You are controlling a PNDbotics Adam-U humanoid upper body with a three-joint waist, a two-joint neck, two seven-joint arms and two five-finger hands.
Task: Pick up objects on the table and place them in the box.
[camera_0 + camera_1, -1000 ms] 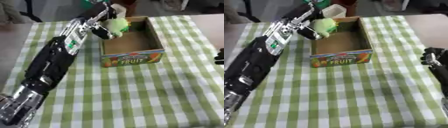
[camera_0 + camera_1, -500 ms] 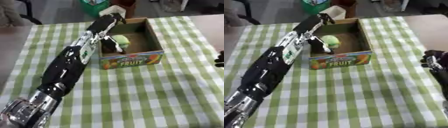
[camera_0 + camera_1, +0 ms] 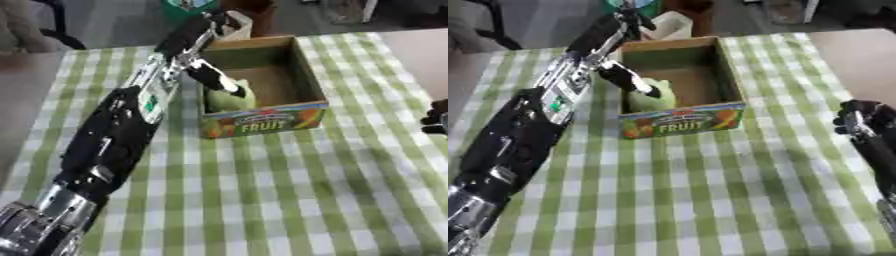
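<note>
The left hand [image 3: 203,30] reaches far up the table toward 12 o'clock, at the box's left wall. Its fingers look stretched out, not curled round anything. One black and white finger [image 3: 217,80] points down into the box and seems to touch the green thing there.

The right hand [image 3: 859,116] waits at 3 o'clock, at the edge of the table. I cannot tell if its fingers are spread or curled.

The table wears a green and white checked cloth [image 3: 289,195]. Nearest to us, at 6 o'clock, there is just cloth.

Farther up stands the brown cardboard box with the bright word FRUIT on its front [image 3: 262,122]. The round, light green, soft-looking thing [image 3: 233,100] lies inside it, in the near left corner, just behind the front wall.
</note>
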